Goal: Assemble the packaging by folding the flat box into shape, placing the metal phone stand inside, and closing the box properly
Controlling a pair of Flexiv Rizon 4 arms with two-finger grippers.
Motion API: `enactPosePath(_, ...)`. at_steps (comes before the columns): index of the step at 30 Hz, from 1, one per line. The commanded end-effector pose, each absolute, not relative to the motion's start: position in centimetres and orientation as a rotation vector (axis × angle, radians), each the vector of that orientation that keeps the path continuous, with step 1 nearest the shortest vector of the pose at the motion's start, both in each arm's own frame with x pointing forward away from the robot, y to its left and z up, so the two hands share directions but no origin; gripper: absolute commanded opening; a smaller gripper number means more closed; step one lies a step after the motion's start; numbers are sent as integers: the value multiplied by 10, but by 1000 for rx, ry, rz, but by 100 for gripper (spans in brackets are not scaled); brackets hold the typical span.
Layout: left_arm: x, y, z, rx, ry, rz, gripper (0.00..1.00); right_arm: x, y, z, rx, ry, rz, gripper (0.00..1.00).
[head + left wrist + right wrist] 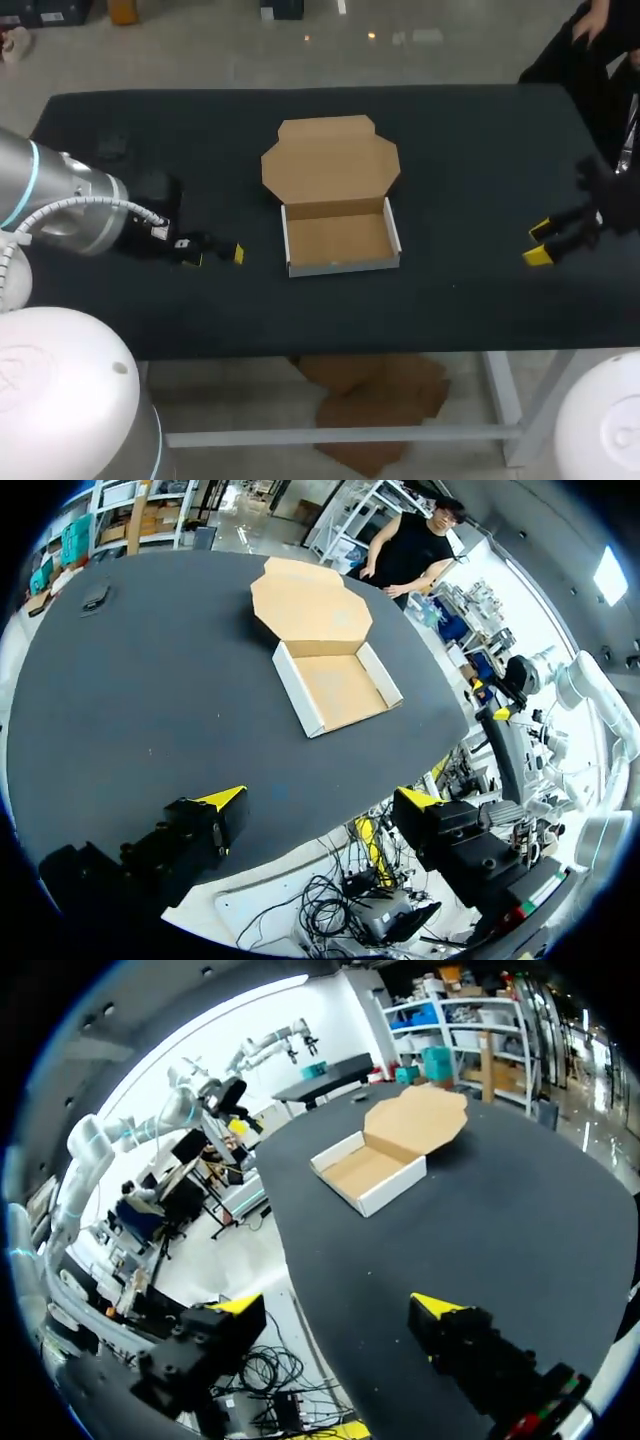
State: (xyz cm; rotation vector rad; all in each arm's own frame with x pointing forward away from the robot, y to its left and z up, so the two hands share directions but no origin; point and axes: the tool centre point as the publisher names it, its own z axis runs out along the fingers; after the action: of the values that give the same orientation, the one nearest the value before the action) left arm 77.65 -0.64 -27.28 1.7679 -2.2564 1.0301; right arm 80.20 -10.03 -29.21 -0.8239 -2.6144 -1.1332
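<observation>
Brown cardboard box [338,240], lid open, frame centre on black bench [480,150], likely awaiting its contents; left jaws and right jaws, apart and empty, flank it.

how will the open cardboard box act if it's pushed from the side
The box is thin cardboard and empty, so it is probably light and would slide on the table rather than tip, given its low walls. Its flat lid joins by one fold, so it would likely flop if lifted.
</observation>
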Motion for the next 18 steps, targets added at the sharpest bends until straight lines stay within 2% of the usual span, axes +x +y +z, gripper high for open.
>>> enactPosePath(1,767,-1,-258,1898,-2241,927,100,793,-101,-280,-980,-2635,-1058,100)
enactPosePath(18,757,20,-233,2246,-2091,636,100,790,-119,-260,-1353,-2605,-858,100)
